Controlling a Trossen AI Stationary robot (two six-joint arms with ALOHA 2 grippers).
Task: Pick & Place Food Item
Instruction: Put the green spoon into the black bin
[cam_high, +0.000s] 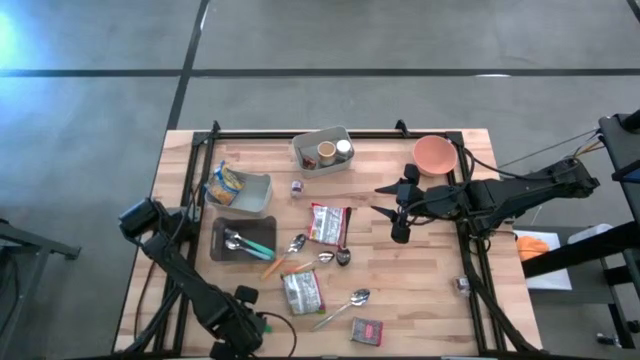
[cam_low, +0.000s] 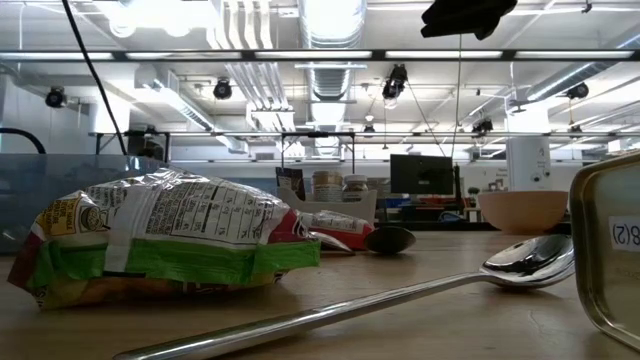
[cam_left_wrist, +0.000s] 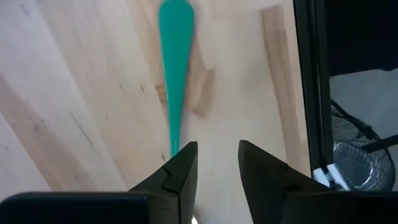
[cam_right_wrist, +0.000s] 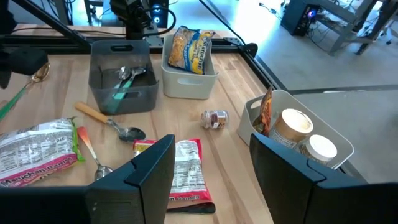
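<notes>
The right gripper (cam_high: 399, 212) is held above the table, jaws apart and empty. The red-topped food packet (cam_right_wrist: 179, 165), lying well below them and off to one side, should be approached squarely and gripped across its narrow width.

Pale wood-grain table (cam_high: 430, 290); salmon bowl (cam_high: 434, 154); dark grey tray (cam_high: 243, 239); yellow-blue packet (cam_high: 224, 184); teal handle (cam_left_wrist: 175, 68); red-white packet (cam_high: 328, 223)
</notes>
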